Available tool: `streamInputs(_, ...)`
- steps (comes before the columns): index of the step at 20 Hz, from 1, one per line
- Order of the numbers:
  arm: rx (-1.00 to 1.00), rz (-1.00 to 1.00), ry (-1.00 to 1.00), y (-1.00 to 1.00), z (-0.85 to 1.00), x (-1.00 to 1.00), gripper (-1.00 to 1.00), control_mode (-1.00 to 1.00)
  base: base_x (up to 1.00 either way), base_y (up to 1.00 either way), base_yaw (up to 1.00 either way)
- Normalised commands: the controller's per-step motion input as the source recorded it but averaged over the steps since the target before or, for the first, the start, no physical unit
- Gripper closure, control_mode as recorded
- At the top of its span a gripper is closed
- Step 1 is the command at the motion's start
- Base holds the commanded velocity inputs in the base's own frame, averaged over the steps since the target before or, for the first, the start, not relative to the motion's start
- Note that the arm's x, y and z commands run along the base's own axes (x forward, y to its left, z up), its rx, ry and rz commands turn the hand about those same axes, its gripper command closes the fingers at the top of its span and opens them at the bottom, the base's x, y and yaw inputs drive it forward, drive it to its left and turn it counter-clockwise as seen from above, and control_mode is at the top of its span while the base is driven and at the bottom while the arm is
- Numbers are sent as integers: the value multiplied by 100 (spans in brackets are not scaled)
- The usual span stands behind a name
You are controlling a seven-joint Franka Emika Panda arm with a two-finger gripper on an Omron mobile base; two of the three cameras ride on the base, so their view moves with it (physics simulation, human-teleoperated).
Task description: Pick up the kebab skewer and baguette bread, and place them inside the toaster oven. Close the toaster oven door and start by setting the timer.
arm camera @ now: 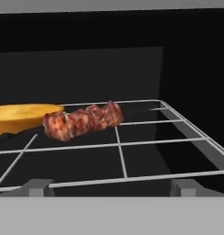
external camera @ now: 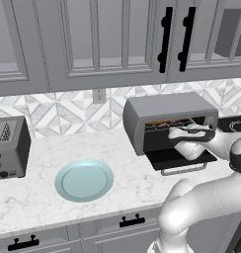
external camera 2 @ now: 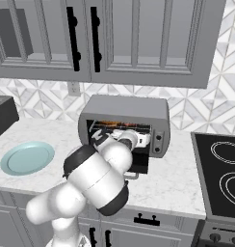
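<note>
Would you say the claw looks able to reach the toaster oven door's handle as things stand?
Probably yes: the claw is open inside the toaster oven, and the door hangs down with its handle unobstructed below.

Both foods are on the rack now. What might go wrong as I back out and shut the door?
1. The open pincer sits inside the toaster oven; pulling out low may snag the wire rack.
2. The kebab skewer lies against the baguette bread; a bump could shift both.

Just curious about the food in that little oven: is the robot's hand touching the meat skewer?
Apart. In the hand view, the kebab skewer lies on the wire rack farther in, with bare rack between it and the open fingertips.
</note>
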Motion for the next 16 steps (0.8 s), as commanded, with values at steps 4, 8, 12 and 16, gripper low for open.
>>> streamInputs(4, 0, -3, 0, 0, 0, 16, -100, -100, 0, 0, 0)
streamInputs(8, 0, -2, 0, 0, 0, 17, -100, -100, 0, 0, 0)
streamInputs(12, 0, 0, 0, 0, 2, 5, -100, -100, 0, 0, 0)
streamInputs(16, 0, 0, 0, -3, 24, -40, -100, -100, 0, 0, 0)
